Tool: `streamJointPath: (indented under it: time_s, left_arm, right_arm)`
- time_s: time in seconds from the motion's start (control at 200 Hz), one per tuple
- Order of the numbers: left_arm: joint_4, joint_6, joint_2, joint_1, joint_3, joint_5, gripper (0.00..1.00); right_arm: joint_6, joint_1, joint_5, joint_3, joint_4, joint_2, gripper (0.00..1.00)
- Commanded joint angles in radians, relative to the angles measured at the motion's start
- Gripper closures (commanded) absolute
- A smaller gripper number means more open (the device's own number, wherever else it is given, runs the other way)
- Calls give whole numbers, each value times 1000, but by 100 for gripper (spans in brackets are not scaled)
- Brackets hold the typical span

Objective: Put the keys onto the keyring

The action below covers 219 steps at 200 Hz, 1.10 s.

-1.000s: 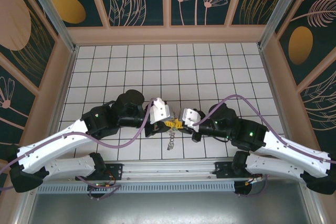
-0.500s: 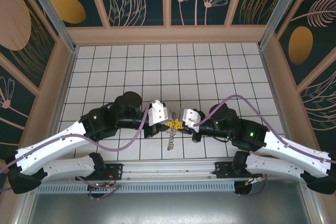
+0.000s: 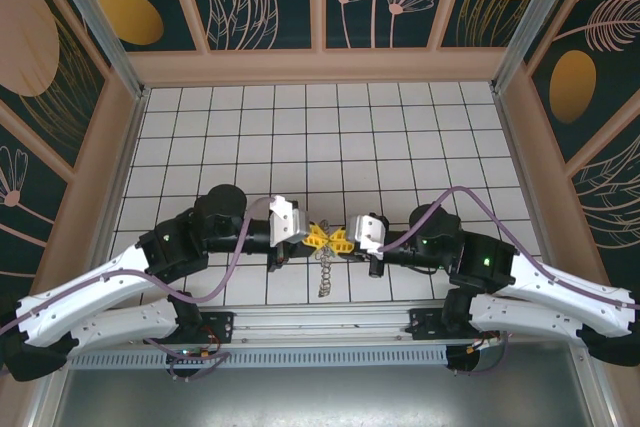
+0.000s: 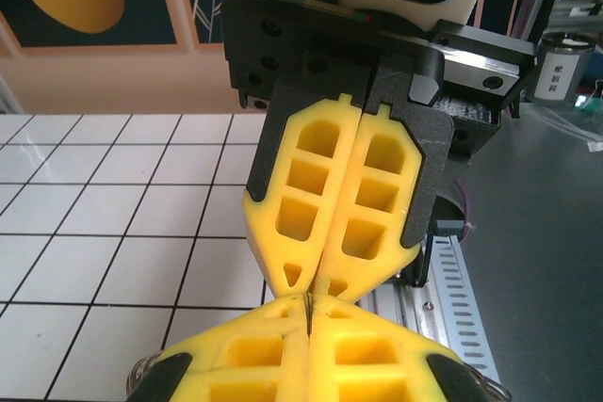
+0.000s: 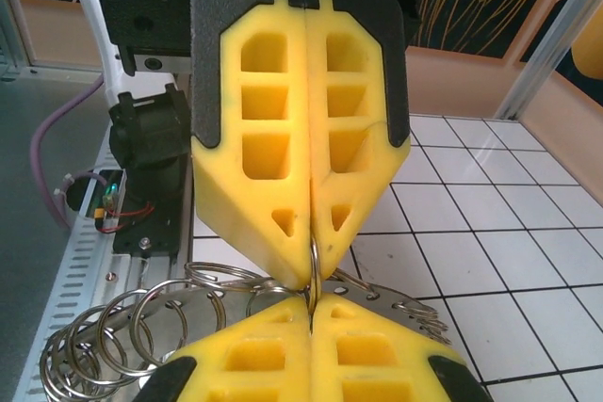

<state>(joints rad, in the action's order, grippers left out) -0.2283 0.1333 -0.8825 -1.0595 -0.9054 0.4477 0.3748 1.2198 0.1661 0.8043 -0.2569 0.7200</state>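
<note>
In the top view my left gripper and right gripper meet tip to tip just beyond the arm bases. Both are shut. The right wrist view shows a thin silvery ring of the keyring standing on edge. It is pinched between my right gripper below and the left gripper above. A bundle of several linked rings and flat holed metal strips hangs under it, seen from above as a dangling string. The left wrist view has my left gripper touching the right fingers. The keys are hidden.
The white tiled floor stretches away behind the grippers, ringed by a tan wall. A slotted metal rail and the arm bases lie just in front of the hanging bundle. Purple cables arc over both arms.
The left fingers have closed. Both wrists drew slightly apart and levelled out, so the yellow fingers now face each other tip to tip, with the ring bundle hanging between them.
</note>
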Motion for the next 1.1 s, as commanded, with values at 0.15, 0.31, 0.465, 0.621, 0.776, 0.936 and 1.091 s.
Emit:
streamJointPath:
  time_s: [0.15, 0.31, 0.465, 0.621, 0.776, 0.936, 1.091]
  left_arm:
    - [231, -64, 46, 1, 55, 52, 100]
    - [265, -69, 54, 1, 66, 52, 100]
    - [272, -73, 56, 1, 61, 58, 100]
    - [274, -81, 60, 1, 60, 62, 100]
    - [288, -86, 64, 1, 60, 69, 100]
    - [291, -92, 65, 1, 60, 72, 100]
    - [306, -99, 73, 1, 65, 76, 100]
  right_arm:
    - [19, 19, 32, -18, 54, -5, 94]
    - [20, 18, 29, -21, 60, -13, 89]
    - [9, 18, 46, -35, 71, -26, 90]
    - [3, 18, 40, -48, 76, -34, 95]
    - [3, 18, 41, -51, 85, -39, 88]
    - [1, 18, 38, -62, 96, -50, 89]
    - [1, 19, 30, -68, 97, -50, 88]
